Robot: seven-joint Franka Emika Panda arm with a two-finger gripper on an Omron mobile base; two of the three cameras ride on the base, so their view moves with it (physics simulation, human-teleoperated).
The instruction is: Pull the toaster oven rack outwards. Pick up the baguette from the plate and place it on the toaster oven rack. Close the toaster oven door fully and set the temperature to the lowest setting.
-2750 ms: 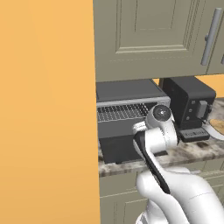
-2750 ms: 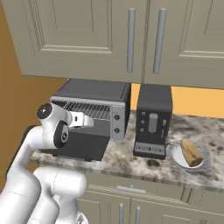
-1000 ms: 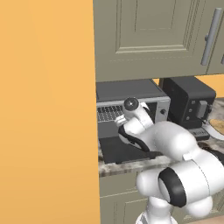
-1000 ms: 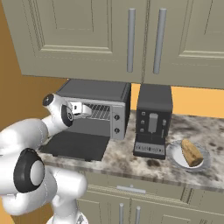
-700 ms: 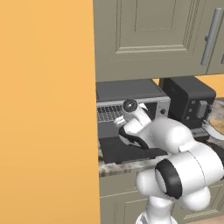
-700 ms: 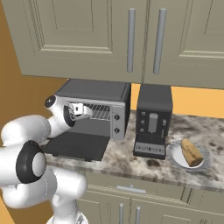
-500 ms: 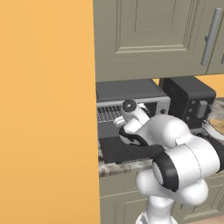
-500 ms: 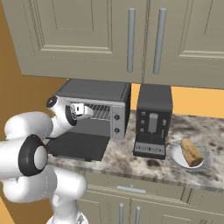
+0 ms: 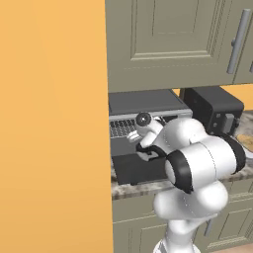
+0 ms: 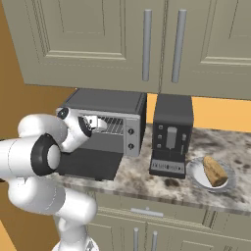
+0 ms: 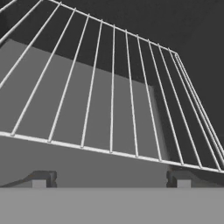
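The toaster oven [image 10: 105,100] stands on the counter with its door [image 10: 88,164] folded down flat. In its mouth lies the toaster oven rack [image 11: 109,100], a silver wire grid [image 10: 115,128]. My gripper [image 11: 109,180] is open at the mouth, its fingertips [image 11: 41,179] wide apart just short of the rack's front bar, with nothing between them. From the side, the gripper [image 10: 100,122] sits at the cavity's left half. The baguette [image 10: 215,170] rests on the plate [image 10: 195,172] at the right. In the left base view my arm covers much of the oven [image 9: 143,101] and its door [image 9: 133,169].
A taller black appliance [image 10: 170,135] stands between the oven and the plate. Closed cabinets [image 10: 147,44] hang above. An orange wall [image 9: 52,123] runs close on the oven's left. The silver knob panel [image 10: 131,138] is on the oven's right front.
My hand has moved from in front of the oven's mouth in closer to the rack. Over the last second the elbow swung higher and the hand barely shifted.
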